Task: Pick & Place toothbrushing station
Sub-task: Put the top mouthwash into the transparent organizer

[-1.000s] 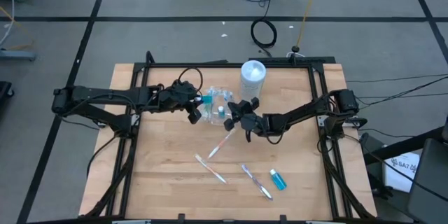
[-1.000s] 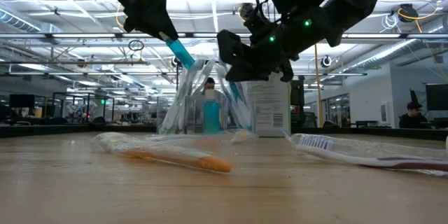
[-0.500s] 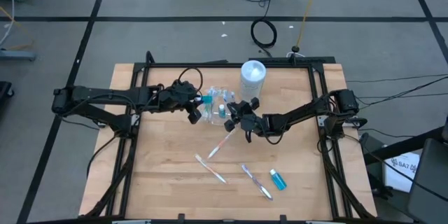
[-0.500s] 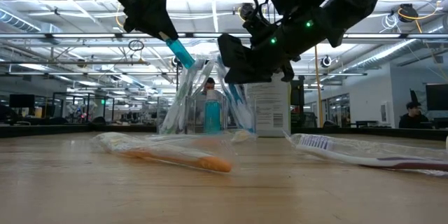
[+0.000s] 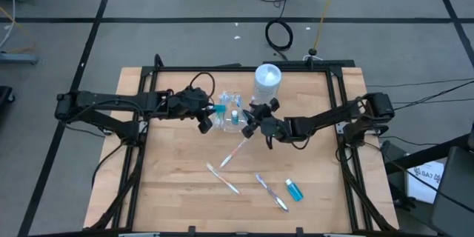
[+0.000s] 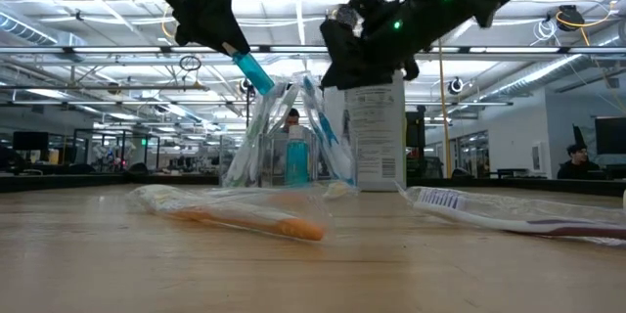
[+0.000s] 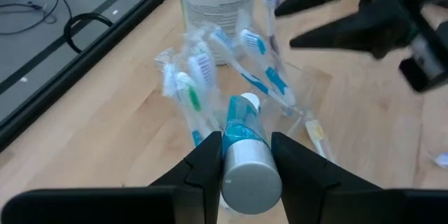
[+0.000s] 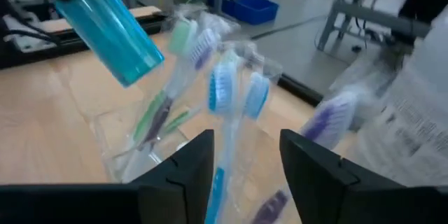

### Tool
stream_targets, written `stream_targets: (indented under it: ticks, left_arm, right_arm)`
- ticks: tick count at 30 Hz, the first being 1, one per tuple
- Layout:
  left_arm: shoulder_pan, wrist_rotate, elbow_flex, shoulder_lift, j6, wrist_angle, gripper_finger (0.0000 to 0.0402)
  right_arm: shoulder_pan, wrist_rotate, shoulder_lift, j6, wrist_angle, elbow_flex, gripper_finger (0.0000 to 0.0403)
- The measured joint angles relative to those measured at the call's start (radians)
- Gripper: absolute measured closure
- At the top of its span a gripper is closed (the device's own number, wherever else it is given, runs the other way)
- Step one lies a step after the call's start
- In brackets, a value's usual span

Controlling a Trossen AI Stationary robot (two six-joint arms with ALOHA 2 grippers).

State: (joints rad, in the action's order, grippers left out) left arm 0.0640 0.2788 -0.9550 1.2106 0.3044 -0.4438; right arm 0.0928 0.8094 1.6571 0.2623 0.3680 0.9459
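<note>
A clear plastic cup [image 5: 231, 115] stands on its base on the wooden table, with several toothbrushes [image 7: 241, 56] leaning in it. My left gripper [image 5: 209, 115] hovers just left of the cup, shut on a blue tube [image 6: 252, 70]. My right gripper [image 5: 257, 122] hangs open above the cup's right side [image 6: 354, 51], with nothing between its fingers [image 8: 192, 175]. Wrapped toothbrushes [image 5: 235, 152] [image 5: 222, 178] [image 5: 271, 191] and a second blue tube [image 5: 295, 189] lie flat on the table nearer the front edge. My left gripper pinches the blue tube by its two sides [image 7: 234, 143] between both fingers. The tube lies along the fingers, and its grey round end [image 7: 250, 178] faces the wrist. It is lifted clear and slants down toward the cup's rim [image 6: 262, 83].
A tall white canister [image 5: 268, 80] stands just behind the cup. The black frame rails [image 5: 144, 111] run along the table's sides. In the low view a wrapped orange toothbrush [image 6: 235, 217] and another wrapped brush [image 6: 509, 210] lie near the front. A person [image 6: 577, 161] sits far off in the room.
My right gripper has opened and let go of a toothbrush, which now leans in the cup. The gripper has then risen and drawn back a little toward the table's right edge. My left gripper has kept still with the tube.
</note>
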Motion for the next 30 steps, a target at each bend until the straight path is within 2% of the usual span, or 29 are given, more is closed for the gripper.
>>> stream_targets:
  ticks: [8,10,14,19,22,26,30]
  left_arm:
    - [-0.028,-0.015,0.0,0.0,-0.048,0.013,0.0289]
    - [-0.028,-0.046,0.0,0.0,-0.048,0.025,0.0289]
    - [-0.029,-0.078,0.0,0.004,-0.068,0.05,0.0289]
    - [-0.028,-0.105,-0.013,0.062,-0.118,0.1,0.0289]
    - [-0.029,-0.117,-0.081,0.137,-0.177,0.032,0.0289]
    - [-0.029,-0.058,-0.243,0.244,-0.222,-0.146,0.0289]
    - [-0.029,-0.049,-0.35,0.35,-0.275,-0.273,0.0289]
  right_arm:
    - [0.027,-0.002,-0.142,-0.219,-0.018,0.0,0.0239]
    - [0.033,-0.008,-0.184,-0.225,-0.066,0.0,0.0239]
    - [0.034,-0.094,-0.233,-0.182,-0.148,0.001,0.0238]
    - [0.032,-0.134,-0.237,-0.171,-0.161,0.0,0.0238]
    - [0.031,-0.133,-0.232,-0.17,-0.167,0.0,0.0238]
    - [0.031,-0.133,-0.229,-0.17,-0.21,0.001,0.0238]
    - [0.031,-0.132,-0.229,-0.169,-0.256,0.001,0.0238]
